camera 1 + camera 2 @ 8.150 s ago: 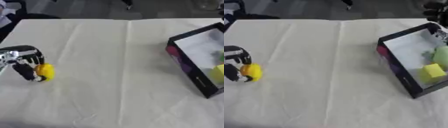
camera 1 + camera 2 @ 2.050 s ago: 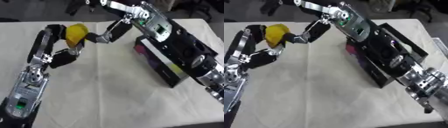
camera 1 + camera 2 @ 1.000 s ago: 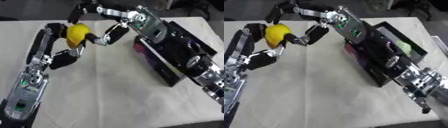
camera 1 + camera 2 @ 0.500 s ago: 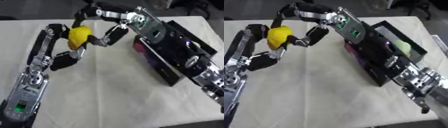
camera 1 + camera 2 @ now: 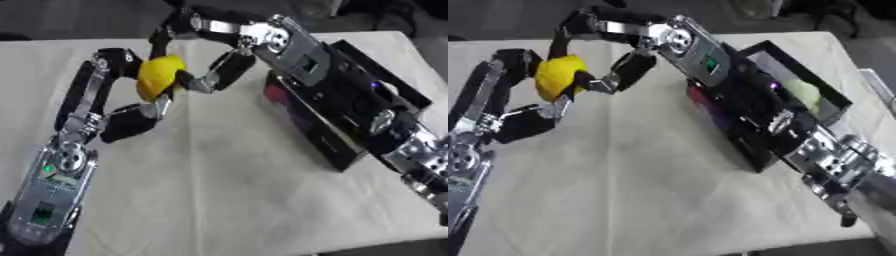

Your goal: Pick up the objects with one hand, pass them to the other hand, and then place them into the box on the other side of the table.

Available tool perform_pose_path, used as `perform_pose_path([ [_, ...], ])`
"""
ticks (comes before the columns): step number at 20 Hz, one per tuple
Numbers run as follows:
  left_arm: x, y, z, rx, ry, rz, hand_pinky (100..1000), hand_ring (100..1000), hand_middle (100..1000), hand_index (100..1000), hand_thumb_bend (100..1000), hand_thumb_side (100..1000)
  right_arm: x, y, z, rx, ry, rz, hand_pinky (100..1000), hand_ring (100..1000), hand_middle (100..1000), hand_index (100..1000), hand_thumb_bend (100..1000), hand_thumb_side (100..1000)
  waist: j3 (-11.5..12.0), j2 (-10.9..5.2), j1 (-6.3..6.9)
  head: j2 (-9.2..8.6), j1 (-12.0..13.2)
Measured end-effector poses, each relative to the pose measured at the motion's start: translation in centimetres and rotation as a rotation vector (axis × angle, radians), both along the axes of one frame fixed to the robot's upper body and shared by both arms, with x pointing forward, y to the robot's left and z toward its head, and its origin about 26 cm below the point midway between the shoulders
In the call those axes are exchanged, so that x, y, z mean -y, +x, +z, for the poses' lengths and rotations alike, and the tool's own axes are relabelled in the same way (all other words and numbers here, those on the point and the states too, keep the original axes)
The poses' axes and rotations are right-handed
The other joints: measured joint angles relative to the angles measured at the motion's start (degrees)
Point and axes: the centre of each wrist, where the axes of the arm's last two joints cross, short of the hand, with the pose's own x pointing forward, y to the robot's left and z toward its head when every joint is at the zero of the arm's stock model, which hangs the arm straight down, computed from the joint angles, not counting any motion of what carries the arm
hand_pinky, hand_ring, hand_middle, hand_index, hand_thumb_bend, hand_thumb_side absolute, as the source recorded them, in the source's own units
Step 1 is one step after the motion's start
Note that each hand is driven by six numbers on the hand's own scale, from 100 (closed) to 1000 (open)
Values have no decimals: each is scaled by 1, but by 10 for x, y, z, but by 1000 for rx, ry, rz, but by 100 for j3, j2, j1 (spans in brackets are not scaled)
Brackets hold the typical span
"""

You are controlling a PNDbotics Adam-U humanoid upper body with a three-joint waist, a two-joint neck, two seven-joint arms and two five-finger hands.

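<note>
**Yellow object held between two hands above the bench**

The left hand (image 5: 131,107) rises from the lower left on its long black and silver arm, with its fingers (image 5: 133,121) curled round a smooth, rounded, bright yellow object (image 5: 160,76). The object is roughly egg-shaped, plain in colour with no markings that can be made out, and slightly darker along its lower left side where the fingers shade it. It is held up in the air above the left half of the bench (image 5: 219,190), which is covered with a pale cream cloth showing faint fold lines.

The right hand (image 5: 188,55) reaches in from the right and meets the same yellow object from above and from the right. One dark finger arcs over the top of the object and another, tipped in silver, presses against its right side, so these fingers are also curled round it. Both hands therefore grip the object together, the left from below and behind, the right from above and beside.

The right arm stretches back across the bench toward the lower right corner, passing over a black open-topped box (image 5: 794,75) with a magenta outer side. The box stands on the right part of the bench, well apart from the yellow object. Inside it, in the right eye view, a pale green shape (image 5: 805,95) lies against the white interior.
</note>
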Motion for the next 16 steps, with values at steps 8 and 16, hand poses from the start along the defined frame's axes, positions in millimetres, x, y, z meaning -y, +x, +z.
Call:
perform_pose_path([
  [8,1,-1,-1,-9,-16,14,700,662,542,649,565,241,2,0,2,-53,-8,9,883,697,479,672,100,143,0,0,-1,0,-28],
  [16,1,-1,-2,14,49,21,746,751,635,764,801,387,3,0,2,-85,2,8,878,691,473,667,100,133,0,0,-1,0,-44],
])
